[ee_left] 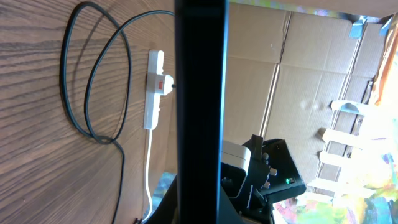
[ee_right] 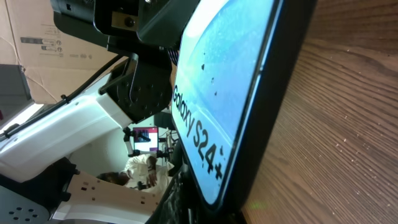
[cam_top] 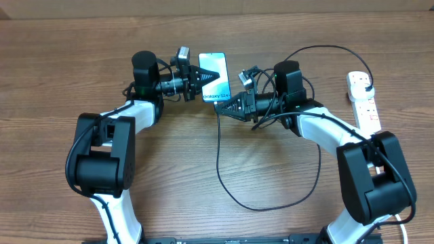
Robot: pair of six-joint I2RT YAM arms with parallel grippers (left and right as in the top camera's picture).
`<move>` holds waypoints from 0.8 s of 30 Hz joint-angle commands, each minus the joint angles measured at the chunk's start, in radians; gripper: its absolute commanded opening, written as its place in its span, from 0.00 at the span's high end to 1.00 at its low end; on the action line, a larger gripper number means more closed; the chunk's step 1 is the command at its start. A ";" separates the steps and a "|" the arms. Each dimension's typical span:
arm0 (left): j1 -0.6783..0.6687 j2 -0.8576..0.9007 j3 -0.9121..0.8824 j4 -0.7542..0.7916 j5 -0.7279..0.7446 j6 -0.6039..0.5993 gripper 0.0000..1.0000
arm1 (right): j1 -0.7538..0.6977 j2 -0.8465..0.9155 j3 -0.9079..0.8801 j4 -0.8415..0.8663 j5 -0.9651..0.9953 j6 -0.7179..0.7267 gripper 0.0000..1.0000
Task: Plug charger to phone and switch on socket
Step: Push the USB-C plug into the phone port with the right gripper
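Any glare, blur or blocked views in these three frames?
Overhead: even light, soft shadows, all sharp. Left wrist: the phone edge-on is a dark band mid-frame; the cable and power strip are sharp; far right is blown out. Right wrist: lit screen looks washed out up top, text readable.

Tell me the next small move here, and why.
Probably ease the right gripper forward to seat the charger connector: the left gripper holds the phone, the connector end sits at its lower edge, and the socket already holds the plug.
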 commanded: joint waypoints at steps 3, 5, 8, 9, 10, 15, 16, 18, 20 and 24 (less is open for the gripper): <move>-0.001 -0.003 0.018 0.009 0.051 -0.002 0.95 | -0.014 -0.003 -0.004 0.008 0.037 0.011 0.96; 0.004 -0.003 0.018 0.009 0.052 -0.002 0.96 | -0.014 -0.003 -0.004 0.008 0.037 0.011 0.96; 0.015 -0.003 0.018 0.012 0.054 -0.002 0.96 | -0.014 -0.003 -0.004 0.008 0.037 0.011 0.96; 0.021 -0.003 0.018 0.011 0.055 -0.003 0.96 | -0.014 -0.003 -0.004 0.008 0.037 0.011 0.96; 0.027 -0.003 0.018 0.011 0.059 -0.003 0.96 | -0.014 -0.003 -0.004 0.008 0.037 0.011 0.96; 0.029 -0.003 0.018 0.011 0.061 -0.003 0.95 | -0.014 -0.003 -0.004 0.008 0.037 0.011 0.96; 0.027 -0.003 0.018 0.012 0.061 -0.002 0.96 | -0.014 -0.003 -0.004 0.008 0.037 0.011 0.96; 0.028 -0.003 0.018 0.012 0.061 -0.003 0.96 | -0.014 -0.003 -0.004 0.008 0.037 0.011 0.96; 0.028 -0.003 0.018 0.012 0.062 -0.003 0.96 | -0.014 -0.003 -0.004 0.008 0.042 0.011 0.96; 0.019 -0.003 0.018 0.012 0.064 -0.002 0.96 | -0.014 -0.003 -0.004 0.008 0.051 0.019 0.96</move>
